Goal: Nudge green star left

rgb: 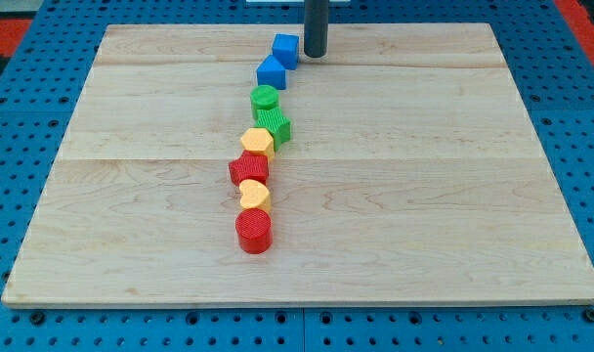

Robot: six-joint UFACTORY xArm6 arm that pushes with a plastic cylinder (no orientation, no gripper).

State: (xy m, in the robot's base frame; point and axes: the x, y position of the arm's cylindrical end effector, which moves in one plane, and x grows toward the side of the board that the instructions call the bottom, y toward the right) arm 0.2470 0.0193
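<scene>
The green star point(275, 125) sits in a chain of blocks running down the middle of the wooden board point(424, 176). Just above it is a green cylinder point(265, 98), touching it. Above that are a blue block point(272, 71) and a blue cube point(285, 49). Below the star are a yellow hexagon-like block point(258, 142), a red star point(249, 170), a yellow block point(255, 194) and a red cylinder point(254, 232). My tip point(316, 54) is at the view's top, just right of the blue cube, well above and right of the green star.
The board lies on a blue perforated table point(23, 108). The board's top edge is close behind my tip.
</scene>
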